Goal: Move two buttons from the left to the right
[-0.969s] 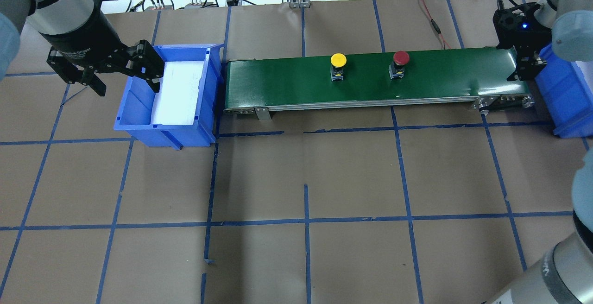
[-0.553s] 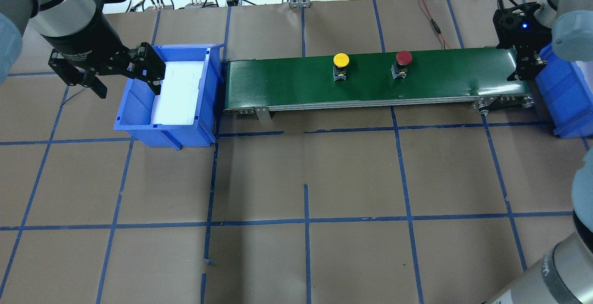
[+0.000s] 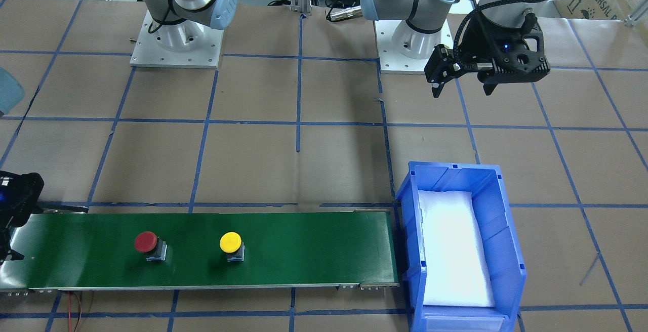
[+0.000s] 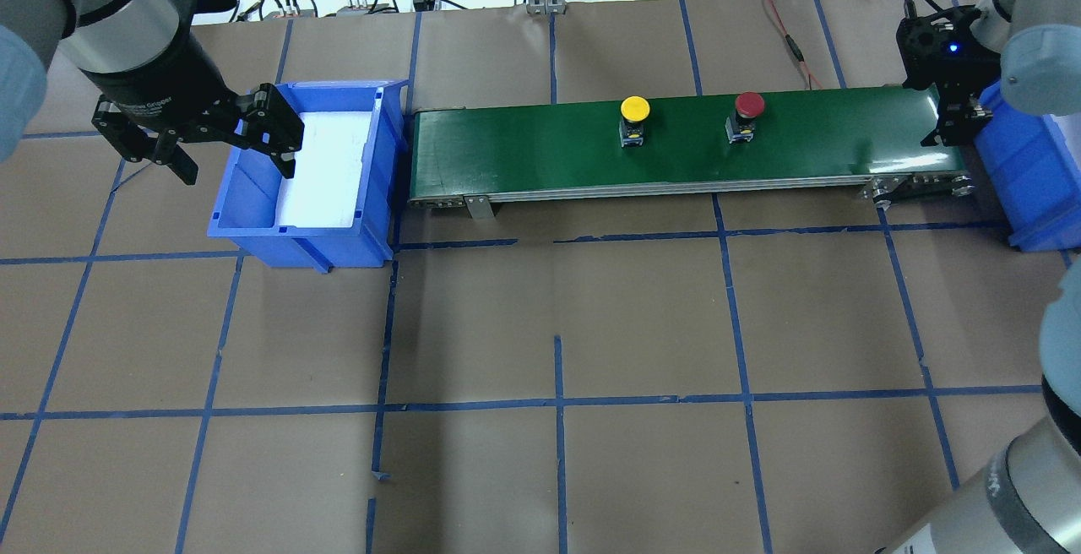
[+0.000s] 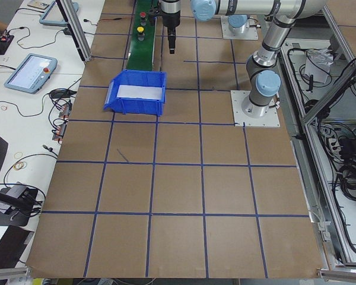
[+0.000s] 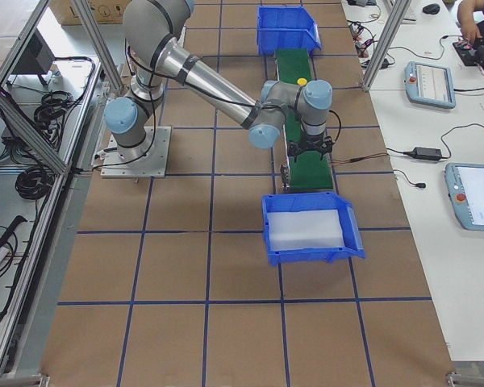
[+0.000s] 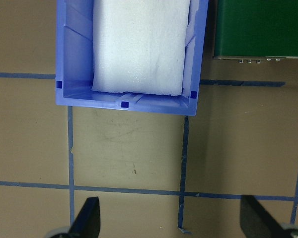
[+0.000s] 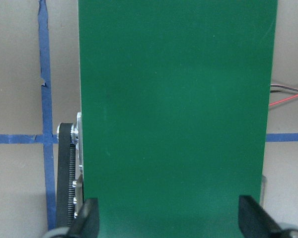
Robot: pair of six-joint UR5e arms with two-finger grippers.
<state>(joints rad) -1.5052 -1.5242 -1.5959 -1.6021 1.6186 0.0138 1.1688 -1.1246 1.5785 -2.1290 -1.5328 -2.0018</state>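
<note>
The yellow round-capped button [image 4: 633, 121] and the red round-capped button [image 4: 746, 117] are standing apart on the smooth green conveyor belt [image 4: 524, 149], bare belt around them. The left hand [image 7: 174, 224] is hanging spread wide over the brown paper counter [image 4: 642, 317], beside the blue plastic bin [image 4: 253, 233] with white foam [image 4: 325, 165]. The front view is cutting off the right hand [image 8: 171, 223]; its wrist view is showing it spread wide over the belt's end.

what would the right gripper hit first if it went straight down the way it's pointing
Most likely the bare green conveyor belt: the right gripper points down at it with open fingers and nothing lies between. The red button and yellow button sit further along, outside that line.
</note>
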